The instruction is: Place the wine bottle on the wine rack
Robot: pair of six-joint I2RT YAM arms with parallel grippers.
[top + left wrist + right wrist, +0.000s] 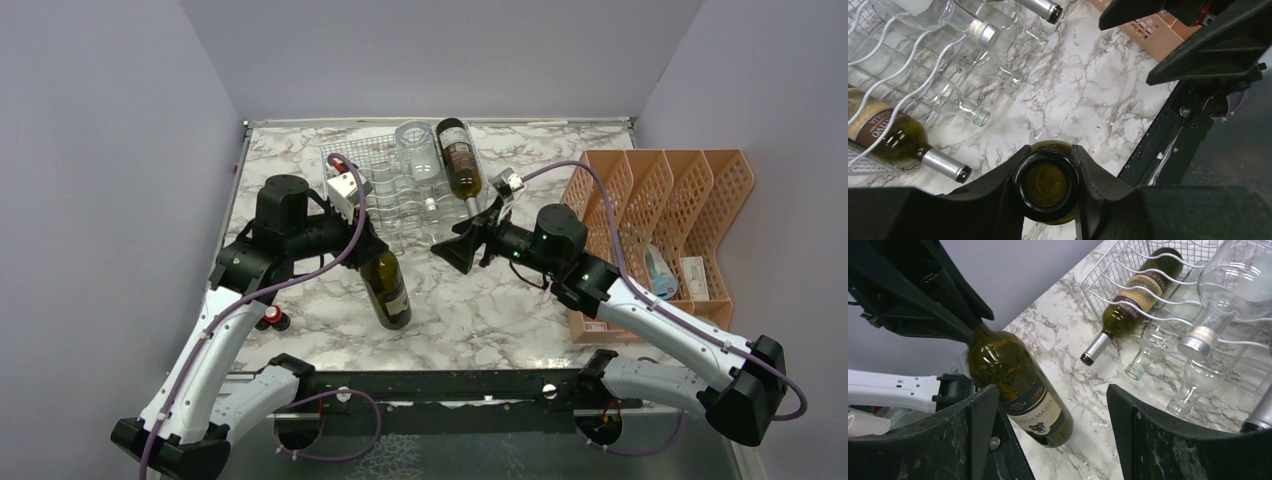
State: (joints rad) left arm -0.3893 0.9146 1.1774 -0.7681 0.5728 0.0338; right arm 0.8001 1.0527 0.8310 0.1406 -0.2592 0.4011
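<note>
Progress: not finished. The wine bottle (388,290) is not yet on the wine rack (385,215).
Bottle place: it is tilted over the near-centre part of the tabletop (480,310), just in front of the rack's near left corner. I cannot tell if its base touches the marble.
Left gripper (366,247): clamped on the bottle's open neck, just under the mouth.
Right gripper (460,240): jaws wide and holding nothing. It is near the rack's near right side and faces the bottle's body.
Left to do: in my judgement, to lay the bottle flat, bring it to a free cradle and let go.
Rack content, upper row: a clear bottle (417,150) and beside it a dark labelled bottle (460,160).
Rack content, lower row: a green labelled bottle (1133,300) and some clear ones. Their number is unclear.
Orange tray (690,190): it stands at the right edge. Small packets (660,270) lie in its near compartments, and I cannot tell what they are.
</note>
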